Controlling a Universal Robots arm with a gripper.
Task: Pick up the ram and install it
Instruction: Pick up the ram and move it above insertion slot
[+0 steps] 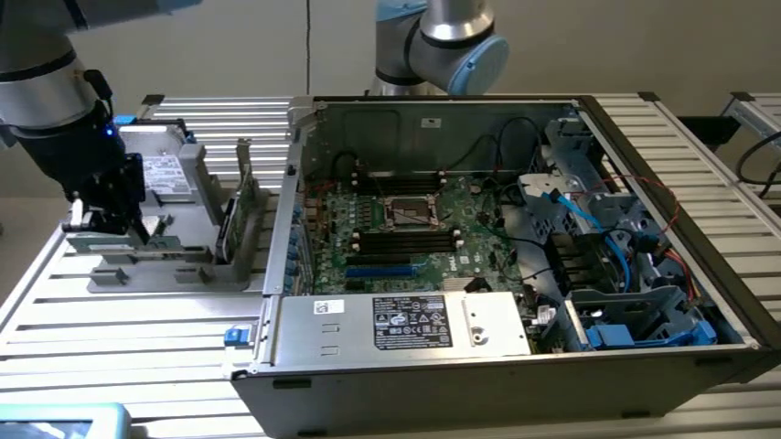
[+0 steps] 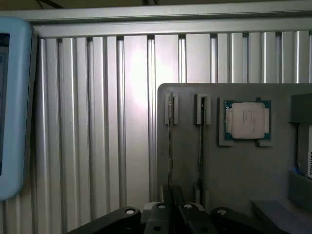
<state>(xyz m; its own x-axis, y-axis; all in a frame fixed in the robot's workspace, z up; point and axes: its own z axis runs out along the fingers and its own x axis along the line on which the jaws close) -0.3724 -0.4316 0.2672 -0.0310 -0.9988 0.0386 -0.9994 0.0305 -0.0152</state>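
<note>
The gripper (image 1: 108, 224) hangs over the end of the grey tray (image 1: 137, 139) that lies farthest from the open computer case (image 1: 513, 352). The tray sits on the ribbed aluminium table (image 1: 123, 329) just beside the case.

From the wrist camera, the ram (image 2: 169, 146) is held on its long edge by the gripper, above a slot of the tray (image 2: 234, 170), so it appears as a thin dark line. One end is above a small grey clip (image 2: 170, 108) at the tray's outer edge. From there the long axis runs straight back to the gripper (image 2: 173, 207), parallel to the ribs of the table. The ram's other end reaches the gripper's body, and the gripper is in line with this slot.

A second stick (image 2: 200, 146) stands in the next slot of the tray, parallel to the ram and apart from it. Beyond that stick the silver processor chip (image 2: 246, 119) lies flat in its own recess.

The gripper is shut and has hold of the ram.

Inside the case, the green motherboard (image 1: 427, 229) lies flat with its black memory slots (image 1: 403, 240) facing up.
</note>
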